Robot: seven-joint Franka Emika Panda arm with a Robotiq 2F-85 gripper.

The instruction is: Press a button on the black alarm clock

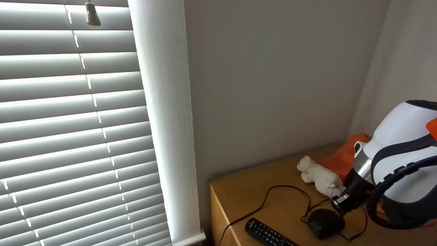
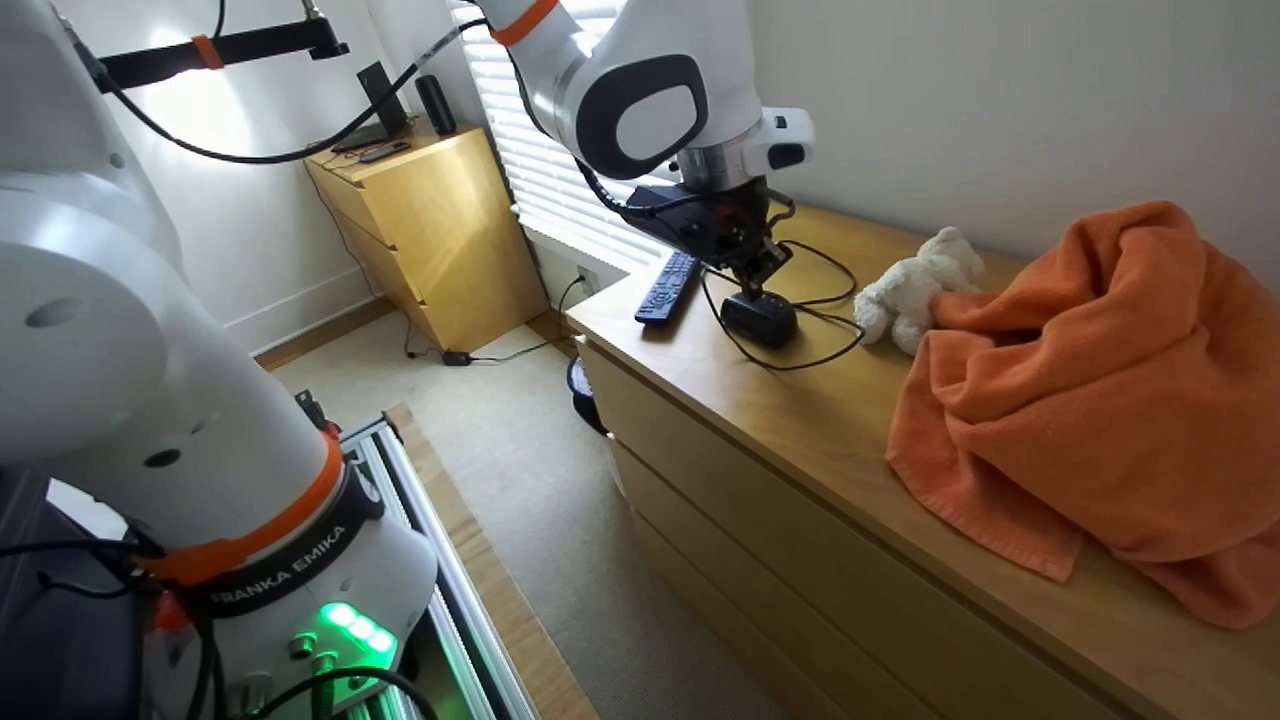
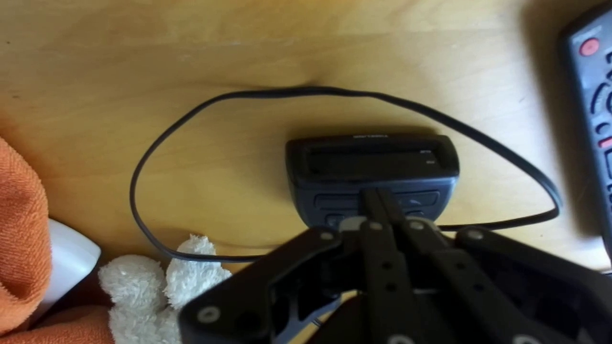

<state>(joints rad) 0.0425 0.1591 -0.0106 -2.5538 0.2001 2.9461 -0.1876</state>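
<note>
The black alarm clock (image 3: 373, 165) sits on the wooden dresser top in the wrist view, its dark display and its row of buttons facing up. It also shows in both exterior views, as a small rounded black lump (image 1: 322, 225) (image 2: 760, 322) with a thin cord. My gripper (image 3: 380, 193) is shut with its fingertips together and nothing between them. The tips are over the middle of the clock's long top button and hide part of it. In an exterior view the gripper (image 2: 750, 285) points down at the clock's top and looks to be at or touching it. Contact is hard to confirm.
A black remote control (image 2: 668, 288) lies beside the clock. The clock's cord (image 3: 306, 91) loops around it on the dresser (image 2: 850, 430). A white plush toy (image 2: 920, 285) and a draped orange towel (image 2: 1100, 400) lie on the other side. A wall (image 1: 273, 85) stands behind.
</note>
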